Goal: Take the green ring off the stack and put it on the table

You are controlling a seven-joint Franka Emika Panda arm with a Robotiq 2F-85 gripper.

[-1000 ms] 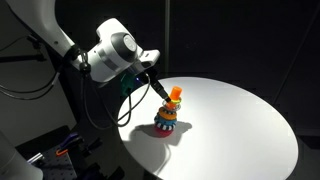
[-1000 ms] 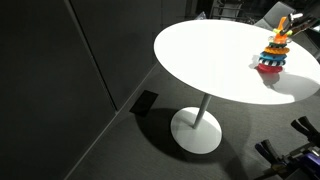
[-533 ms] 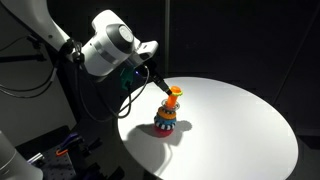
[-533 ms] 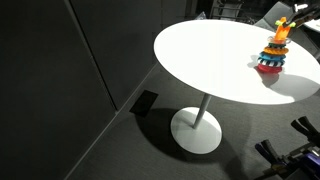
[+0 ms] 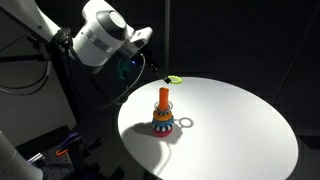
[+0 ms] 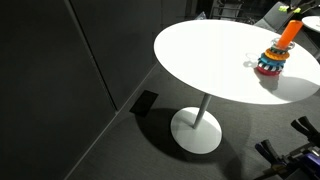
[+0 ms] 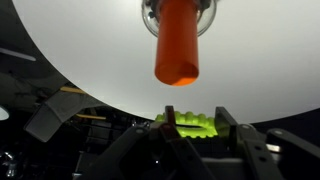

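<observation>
The hand (image 5: 168, 75) is closed on the green ring (image 5: 175, 78) — held in the air above the stack (image 5: 164, 120), apart from its orange peg (image 5: 164, 97) — over the table (image 5: 235, 125).

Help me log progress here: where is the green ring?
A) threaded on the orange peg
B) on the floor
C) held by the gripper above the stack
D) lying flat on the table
C: the wrist view shows the green ring pinched in the gripper, and in an exterior view it hangs above the stack, clear of the orange peg.
</observation>
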